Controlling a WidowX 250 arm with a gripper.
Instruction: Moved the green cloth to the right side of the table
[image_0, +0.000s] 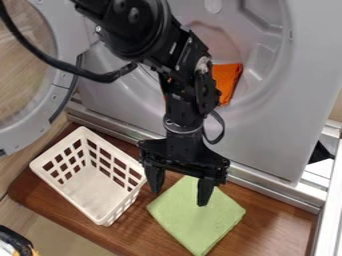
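The black gripper (179, 198) hangs down at the middle of the camera view with its two fingers spread apart, so it is open. Below it, a folded green cloth (194, 220) lies flat on the brown wooden surface. The right finger overlaps the cloth's upper part in the view, while the left finger is just beyond its upper left edge, beside the basket. The left fingertip does not touch the cloth; whether the right one touches it cannot be told. Nothing is visible between the fingers.
A white perforated basket (98, 221) stands left of the cloth. Behind is a grey machine front (267, 130) with an orange cloth (227, 80) in its round opening and a round door (57, 100) swung out at left. Wood surface (274, 215) extends right of the green cloth.
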